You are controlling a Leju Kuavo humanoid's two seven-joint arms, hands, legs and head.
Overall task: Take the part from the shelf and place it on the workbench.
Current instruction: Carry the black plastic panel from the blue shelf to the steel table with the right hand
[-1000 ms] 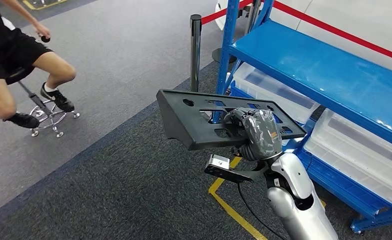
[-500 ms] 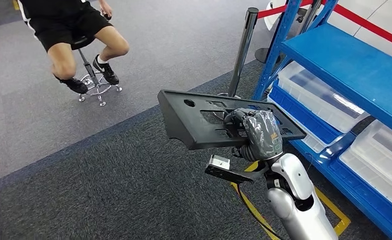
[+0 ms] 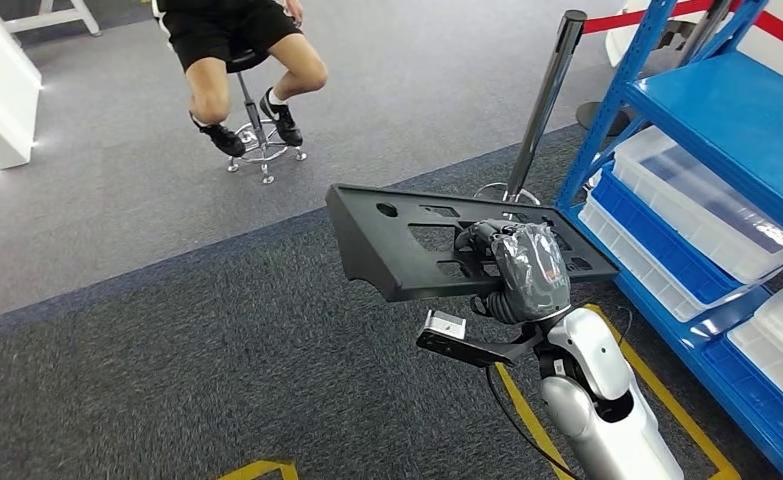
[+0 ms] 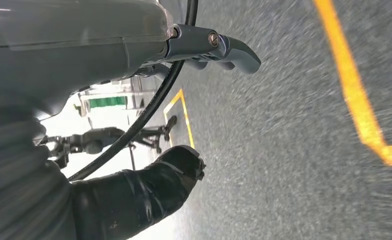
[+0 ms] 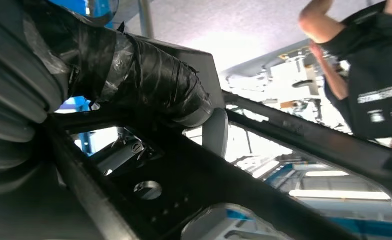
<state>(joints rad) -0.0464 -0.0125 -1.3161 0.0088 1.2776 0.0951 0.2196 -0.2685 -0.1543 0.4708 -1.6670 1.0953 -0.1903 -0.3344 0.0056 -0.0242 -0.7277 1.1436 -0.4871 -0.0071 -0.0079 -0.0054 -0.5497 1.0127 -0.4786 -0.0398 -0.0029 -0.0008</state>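
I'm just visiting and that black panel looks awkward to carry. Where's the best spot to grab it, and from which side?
Probably at a bar between the cut-outs near its middle, coming over the near edge. The panel is wide, flat and roughly level, full of openings, so fingers can hook through and the weight balances to both sides. That is how the right hand holds it now: fingers through a slot, back of the hand on top.

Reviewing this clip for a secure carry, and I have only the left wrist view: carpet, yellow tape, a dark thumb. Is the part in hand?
Observer: Yes. In the head view the right hand grips the black part, held level above the carpet.
Operator: Is the shelf close?
Observer: The blue shelf stands on the robot's right, clear bins on its lower level.
Operator: Anyone nearby?
Observer: A person sits on a stool ahead, apart from the part.
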